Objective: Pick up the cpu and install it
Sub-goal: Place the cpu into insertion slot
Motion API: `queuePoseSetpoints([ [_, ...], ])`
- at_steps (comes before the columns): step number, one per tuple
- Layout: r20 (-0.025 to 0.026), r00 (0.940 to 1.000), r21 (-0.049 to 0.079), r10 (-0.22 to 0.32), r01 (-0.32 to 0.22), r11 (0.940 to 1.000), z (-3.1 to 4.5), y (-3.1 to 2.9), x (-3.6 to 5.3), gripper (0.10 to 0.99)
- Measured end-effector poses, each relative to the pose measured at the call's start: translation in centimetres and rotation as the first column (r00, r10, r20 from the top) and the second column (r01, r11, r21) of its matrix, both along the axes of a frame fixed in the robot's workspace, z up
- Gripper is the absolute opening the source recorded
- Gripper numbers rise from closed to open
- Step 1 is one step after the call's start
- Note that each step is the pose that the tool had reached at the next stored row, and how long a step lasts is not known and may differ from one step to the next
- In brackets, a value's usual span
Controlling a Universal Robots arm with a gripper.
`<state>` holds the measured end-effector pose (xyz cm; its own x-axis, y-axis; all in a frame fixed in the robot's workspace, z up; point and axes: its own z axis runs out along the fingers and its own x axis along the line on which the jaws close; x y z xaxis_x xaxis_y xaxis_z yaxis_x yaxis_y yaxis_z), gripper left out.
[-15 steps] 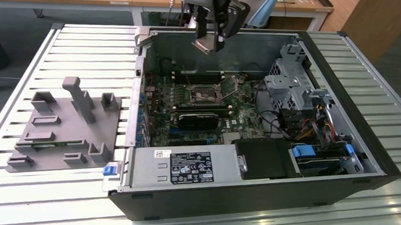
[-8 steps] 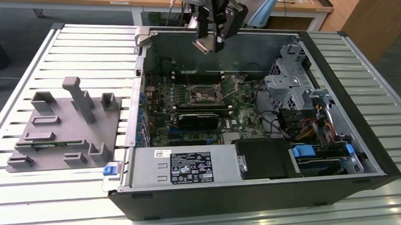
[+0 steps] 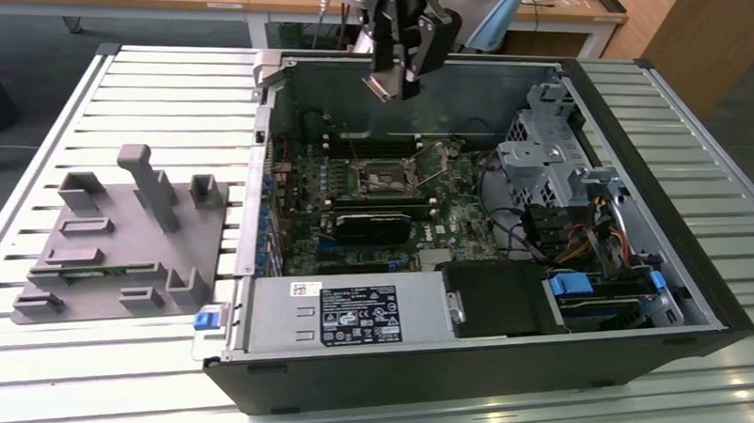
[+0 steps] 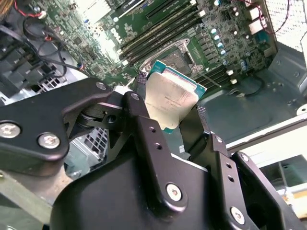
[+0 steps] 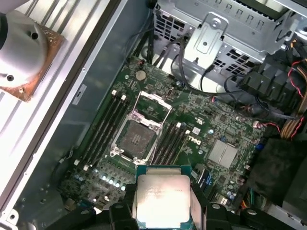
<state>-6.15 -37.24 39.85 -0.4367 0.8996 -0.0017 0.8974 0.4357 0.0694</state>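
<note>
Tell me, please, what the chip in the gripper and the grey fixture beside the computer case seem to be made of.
Chip: a silvery, matt metal lid by its dull sheen, on a teal-green rim, likely circuit board. Fixture: probably moulded plastic, matt grey, by its even colour and lack of shine; not certain.

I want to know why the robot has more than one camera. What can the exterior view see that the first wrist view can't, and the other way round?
Exterior view's extras: the grey fixture with upright posts beside the computer case, and the labelled silver box at the case's near edge.
First wrist view's extras: a round metal part with a copper base lying outside the case wall, and a coin battery on the board.
Both: the pincer shut on the cpu, above the green motherboard and its open socket.
</note>
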Motion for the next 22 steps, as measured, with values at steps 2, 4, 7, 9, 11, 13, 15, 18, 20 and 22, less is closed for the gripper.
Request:
queuePoseSetpoints([
  [2,0.0,0.9997,0.0,-0.024,0.024,0.9997,-0.01,0.0,0.0,0.533],
  [4,0.0,0.9989,0.0,-0.047,0.047,0.9989,-0.02,0.0,0.0,0.533],
  [7,0.0,0.9967,0.0,-0.081,0.081,0.9967,-0.03,0.0,0.0,0.533],
  [9,0.0,0.9946,0.0,-0.104,0.104,0.9946,-0.04,0.0,0.0,0.533],
  [11,0.0,0.9918,0.0,-0.128,0.128,0.9918,-0.05,0.0,0.0,0.533],
  [13,0.0,0.9888,0.0,-0.15,0.15,0.9888,-0.06,0.0,0.0,0.533],
  [15,0.0,0.9853,0.0,-0.171,0.171,0.9853,-0.06,0.0,0.0,0.533],
  [18,0.0,0.979,0.0,-0.204,0.204,0.979,-0.07,0.0,0.0,0.533],
  [20,0.0,0.9744,0.0,-0.225,0.225,0.9744,-0.08,0.0,0.0,0.533],
  [22,0.0,0.9694,0.0,-0.245,0.245,0.9694,-0.09,0.0,0.0,0.533],
])
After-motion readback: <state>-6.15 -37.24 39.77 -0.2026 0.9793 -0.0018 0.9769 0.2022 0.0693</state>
